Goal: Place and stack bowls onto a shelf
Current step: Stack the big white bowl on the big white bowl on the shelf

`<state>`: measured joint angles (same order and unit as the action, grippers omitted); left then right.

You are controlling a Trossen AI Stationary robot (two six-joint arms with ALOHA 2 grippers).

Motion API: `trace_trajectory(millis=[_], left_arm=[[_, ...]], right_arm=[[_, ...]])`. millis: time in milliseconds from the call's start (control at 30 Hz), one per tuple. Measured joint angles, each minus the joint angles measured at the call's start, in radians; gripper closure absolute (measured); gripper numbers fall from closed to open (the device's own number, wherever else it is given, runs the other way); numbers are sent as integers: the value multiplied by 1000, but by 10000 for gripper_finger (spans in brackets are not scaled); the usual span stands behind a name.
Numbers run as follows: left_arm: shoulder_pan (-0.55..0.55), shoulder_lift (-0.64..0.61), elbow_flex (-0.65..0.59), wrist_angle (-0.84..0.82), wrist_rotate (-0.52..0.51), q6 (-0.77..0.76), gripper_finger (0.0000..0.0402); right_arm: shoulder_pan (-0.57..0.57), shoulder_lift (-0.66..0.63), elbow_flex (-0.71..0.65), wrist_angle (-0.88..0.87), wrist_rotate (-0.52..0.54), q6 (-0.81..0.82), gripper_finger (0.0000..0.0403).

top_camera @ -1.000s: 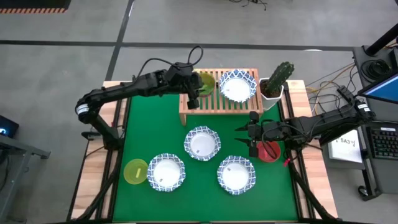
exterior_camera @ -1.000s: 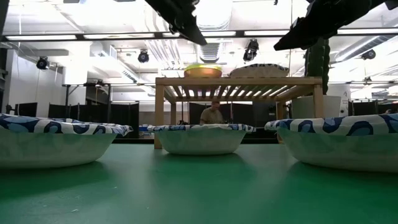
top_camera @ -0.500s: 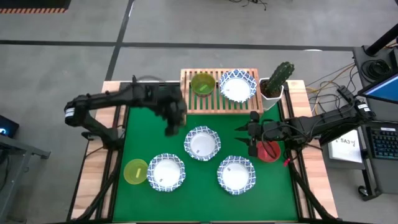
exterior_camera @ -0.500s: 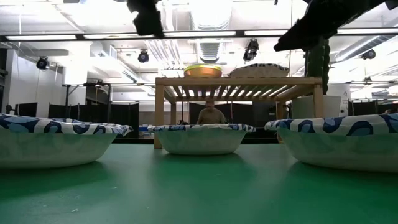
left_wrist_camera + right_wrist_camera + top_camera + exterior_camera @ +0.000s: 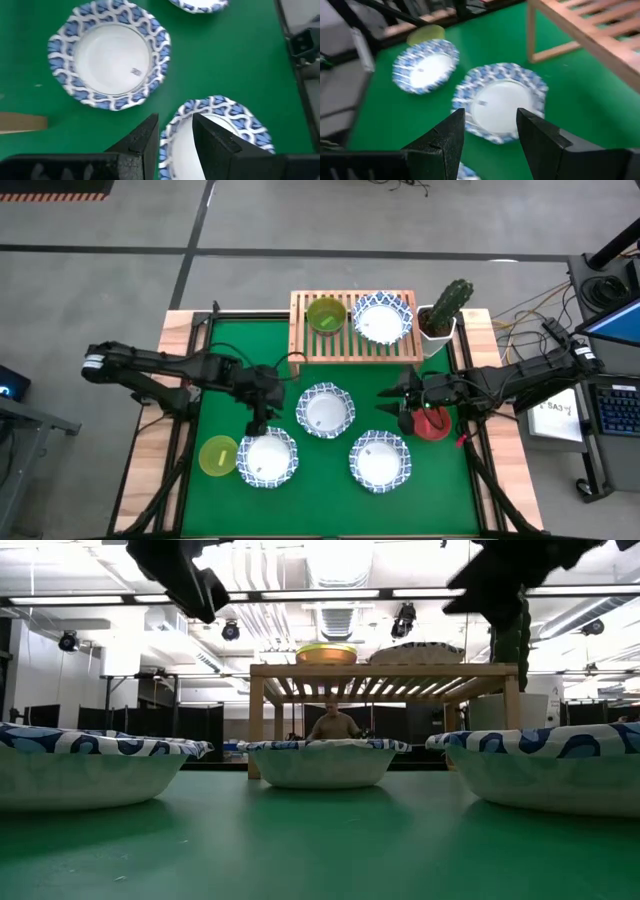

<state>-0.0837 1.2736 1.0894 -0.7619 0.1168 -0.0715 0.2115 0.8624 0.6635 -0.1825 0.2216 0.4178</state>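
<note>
Two bowls rest on the slatted top of the light-wood shelf (image 5: 352, 345): a green bowl (image 5: 325, 315) and a white blue-rimmed bowl (image 5: 382, 318). Three more white bowls sit on the green mat: one in the middle (image 5: 325, 410), one near-left (image 5: 267, 457) and one near-right (image 5: 380, 460). A yellow bowl (image 5: 218, 456) sits left of them and a red bowl (image 5: 435, 426) at the mat's right edge. No purple bowl is in view. My left gripper (image 5: 175, 145) hangs open above the near-left bowl's far rim (image 5: 172, 131). My right gripper (image 5: 492, 135) is open in the air beside the red bowl.
A white pot with a cactus (image 5: 445, 308) stands right of the shelf. The shelf's legs (image 5: 256, 725) leave a gap under its top. A person (image 5: 335, 723) sits in the room beyond the table. Bare mat (image 5: 240, 355) lies left of the shelf.
My left gripper has drawn away from the green bowl on the shelf. It swung toward the table's near-left and now hangs over the near-left white bowl. The green bowl has stayed on the shelf.
</note>
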Motion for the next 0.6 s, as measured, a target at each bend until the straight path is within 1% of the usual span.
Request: trace_trajectory(millis=[167,300,467,600], left_arm=[[0,-117,-98,81,-116,3,300],[0,-206,-156,156,-172,4,300],[0,-288,-207,200,-219,6,300],[0,-324,-232,212,-280,6,300]], right_arm=[[0,44,54,-1,-74,64,235],[0,90,98,-50,-102,134,235],[0,154,161,-247,-103,273,235],[0,212,229,-432,-102,379,235]])
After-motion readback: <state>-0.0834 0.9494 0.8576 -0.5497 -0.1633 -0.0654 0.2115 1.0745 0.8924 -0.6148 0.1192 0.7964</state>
